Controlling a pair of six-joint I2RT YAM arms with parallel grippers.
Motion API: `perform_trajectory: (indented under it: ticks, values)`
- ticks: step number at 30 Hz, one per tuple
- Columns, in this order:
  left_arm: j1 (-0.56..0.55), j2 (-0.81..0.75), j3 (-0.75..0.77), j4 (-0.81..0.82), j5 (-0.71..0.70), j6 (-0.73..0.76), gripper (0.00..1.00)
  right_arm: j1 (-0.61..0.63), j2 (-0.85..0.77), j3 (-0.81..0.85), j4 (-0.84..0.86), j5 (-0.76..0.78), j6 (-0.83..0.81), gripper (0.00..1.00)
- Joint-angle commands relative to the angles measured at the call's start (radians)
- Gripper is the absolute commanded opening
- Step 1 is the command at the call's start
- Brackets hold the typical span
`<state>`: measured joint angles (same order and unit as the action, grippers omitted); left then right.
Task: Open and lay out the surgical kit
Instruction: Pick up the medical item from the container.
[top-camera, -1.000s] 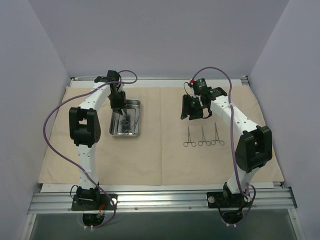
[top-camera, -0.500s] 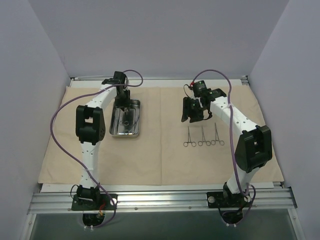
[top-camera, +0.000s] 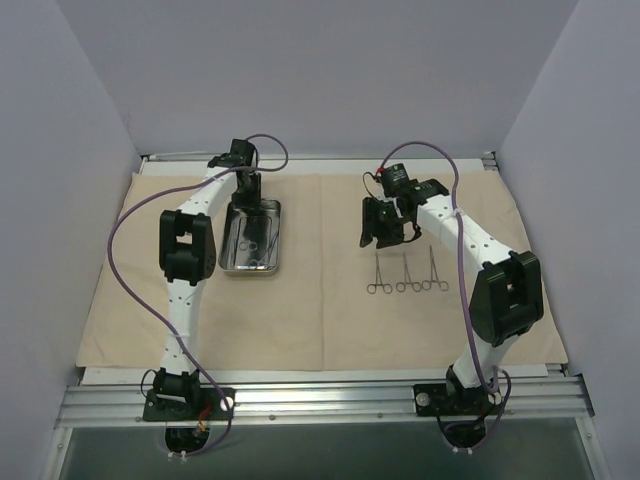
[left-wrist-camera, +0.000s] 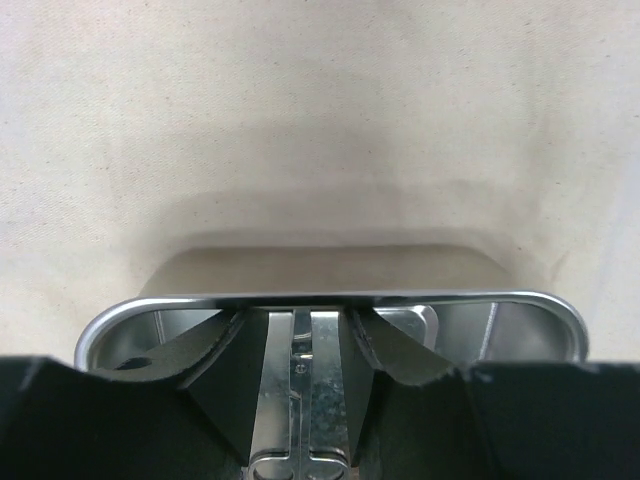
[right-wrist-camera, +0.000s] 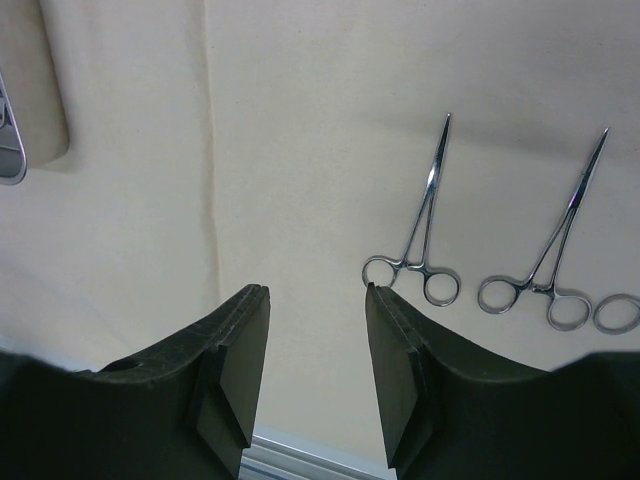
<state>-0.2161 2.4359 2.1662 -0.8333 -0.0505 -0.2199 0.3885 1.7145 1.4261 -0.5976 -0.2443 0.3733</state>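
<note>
left wrist cam: the forceps in the tray (left-wrist-camera: 318, 400) ran off the frame at 6 o'clock, and the left fingers (left-wrist-camera: 225, 390) covered most of the steel tray (left-wrist-camera: 330, 296). right wrist cam: the third forceps (right-wrist-camera: 618, 313) got clipped at 3 o'clock, just one ring showed. from the top cam, whatever lay in that tray was too small to count

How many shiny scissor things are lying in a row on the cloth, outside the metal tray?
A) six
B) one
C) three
C: three forceps lie side by side on the cloth, well apart from the tray.
</note>
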Motion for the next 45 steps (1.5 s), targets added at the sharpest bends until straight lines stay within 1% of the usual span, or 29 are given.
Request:
perform_trajectory:
  ticks: [1,8,10,13,16,17,21,27,33,38,44,45]
  values:
    - [0.001,0.029,0.052,0.030,-0.022,0.022,0.42,0.016,-0.029,-0.015,-0.030,0.014,0.018,0.44]
    - [0.003,0.054,0.050,0.017,-0.032,0.025,0.40,0.024,-0.049,-0.036,-0.031,0.019,0.026,0.44]
    - [0.004,0.058,0.049,0.014,-0.026,0.025,0.37,0.024,-0.053,-0.038,-0.031,0.022,0.026,0.44]
    - [0.004,0.064,0.049,0.005,-0.026,0.027,0.30,0.024,-0.058,-0.035,-0.034,0.025,0.026,0.44]
    - [0.004,0.061,0.034,0.006,-0.025,0.024,0.19,0.024,-0.059,-0.032,-0.036,0.030,0.024,0.44]
    - [0.004,0.057,0.027,0.008,-0.025,0.024,0.12,0.024,-0.062,-0.032,-0.036,0.030,0.024,0.44]
    - [0.006,0.025,-0.005,0.020,-0.034,0.024,0.03,0.029,-0.061,-0.030,-0.033,0.033,0.024,0.44]
    - [0.012,-0.044,0.012,-0.009,-0.037,0.011,0.02,0.038,-0.047,-0.007,-0.021,0.036,0.022,0.44]
    - [0.020,-0.109,0.053,-0.072,0.003,-0.013,0.02,0.041,-0.032,0.011,0.001,0.034,0.016,0.44]
    - [0.024,-0.158,0.044,-0.101,0.040,-0.024,0.02,0.044,-0.020,0.013,0.027,0.022,0.012,0.44]
    - [0.026,-0.202,0.004,-0.112,0.051,-0.024,0.02,0.047,-0.001,0.028,0.045,0.007,0.006,0.44]
    - [0.026,-0.222,-0.002,-0.110,0.076,-0.024,0.02,0.049,0.005,0.031,0.048,-0.001,0.003,0.44]
